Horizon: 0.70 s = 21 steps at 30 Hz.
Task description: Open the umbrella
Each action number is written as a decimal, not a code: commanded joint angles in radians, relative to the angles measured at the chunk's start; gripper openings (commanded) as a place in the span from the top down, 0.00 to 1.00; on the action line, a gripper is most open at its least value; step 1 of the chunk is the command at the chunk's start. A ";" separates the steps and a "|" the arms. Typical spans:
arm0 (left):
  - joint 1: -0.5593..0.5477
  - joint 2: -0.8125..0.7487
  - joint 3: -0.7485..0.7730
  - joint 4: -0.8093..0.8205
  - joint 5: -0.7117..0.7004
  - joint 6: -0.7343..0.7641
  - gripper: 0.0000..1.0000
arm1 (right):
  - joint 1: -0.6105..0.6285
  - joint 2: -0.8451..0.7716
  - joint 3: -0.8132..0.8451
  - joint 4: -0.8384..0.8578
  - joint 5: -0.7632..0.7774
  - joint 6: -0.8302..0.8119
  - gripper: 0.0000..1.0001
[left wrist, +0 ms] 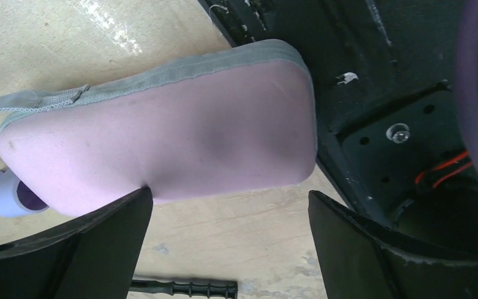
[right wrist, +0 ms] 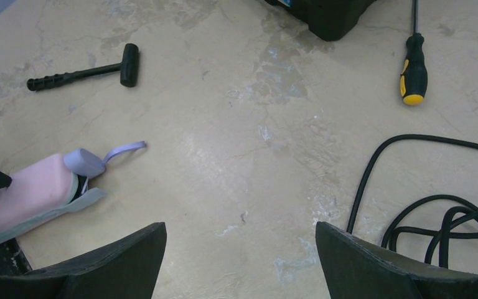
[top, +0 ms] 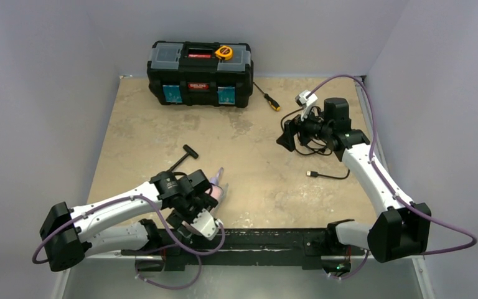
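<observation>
- The folded umbrella (top: 221,190) lies on the table (top: 255,174), lower centre-left of the top view.
- Left gripper (left wrist: 229,205) hovers beside it, fingers spread, holding nothing.
- Right gripper (right wrist: 239,227) is spread too, near a black cable (right wrist: 435,218).

Open tabletop (top: 255,162) between umbrella (top: 218,187), hammer (top: 183,159), cable (top: 331,177) and toolbox (top: 199,75); walls (top: 43,93) on three sides.
</observation>
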 commanded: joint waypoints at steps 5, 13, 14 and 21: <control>-0.011 0.148 0.003 0.369 -0.105 -0.211 0.05 | -0.010 -0.014 0.002 0.043 0.045 0.058 0.09; 0.055 0.508 0.350 0.573 -0.154 -0.609 0.06 | -0.053 0.060 0.073 0.017 0.084 0.085 0.09; 0.084 0.559 0.408 0.579 -0.156 -0.651 0.06 | -0.059 0.068 0.087 0.008 0.091 0.078 0.09; 0.467 0.497 0.557 0.692 0.280 -1.087 0.00 | -0.070 0.119 0.176 -0.081 0.128 -0.021 0.13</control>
